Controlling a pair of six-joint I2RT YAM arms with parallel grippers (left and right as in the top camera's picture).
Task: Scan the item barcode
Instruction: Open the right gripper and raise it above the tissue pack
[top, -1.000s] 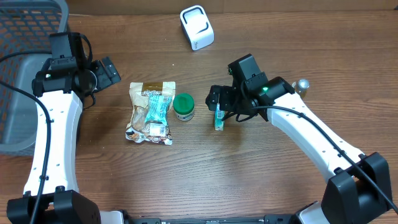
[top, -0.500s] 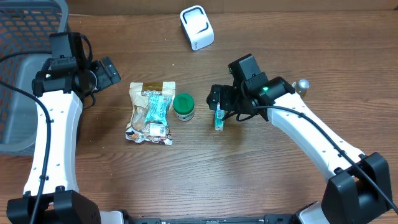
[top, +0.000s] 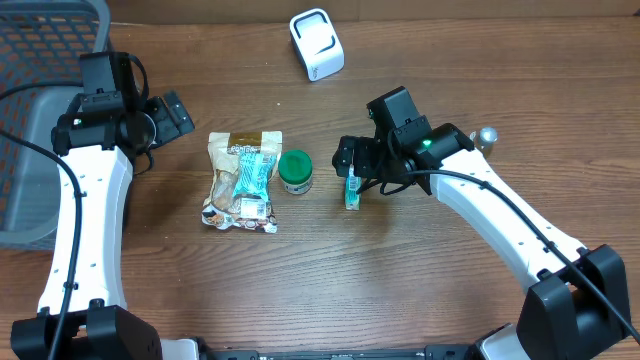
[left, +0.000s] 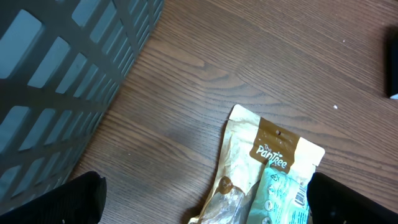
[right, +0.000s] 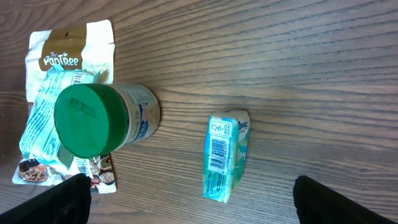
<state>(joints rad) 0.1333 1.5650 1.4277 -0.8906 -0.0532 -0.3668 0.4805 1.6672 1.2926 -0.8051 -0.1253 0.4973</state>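
Observation:
A small teal pack (right: 225, 155) lies on the wood table with its barcode facing up; in the overhead view the pack (top: 352, 190) sits right of centre. My right gripper (right: 205, 211) hovers over it, open, with its black fingertips (right: 65, 199) far apart and nothing between them. A white scanner (top: 317, 43) stands at the back. My left gripper (left: 205, 208) is open and empty above the top edge of a tan snack bag (left: 261, 162), beside the basket.
A green-lidded jar (top: 295, 171) stands between the snack bag (top: 243, 180) and the teal pack. A teal wrapper (top: 253, 172) lies on the bag. A grey mesh basket (top: 40, 110) fills the left edge. A small silver knob (top: 486, 135) sits at the right.

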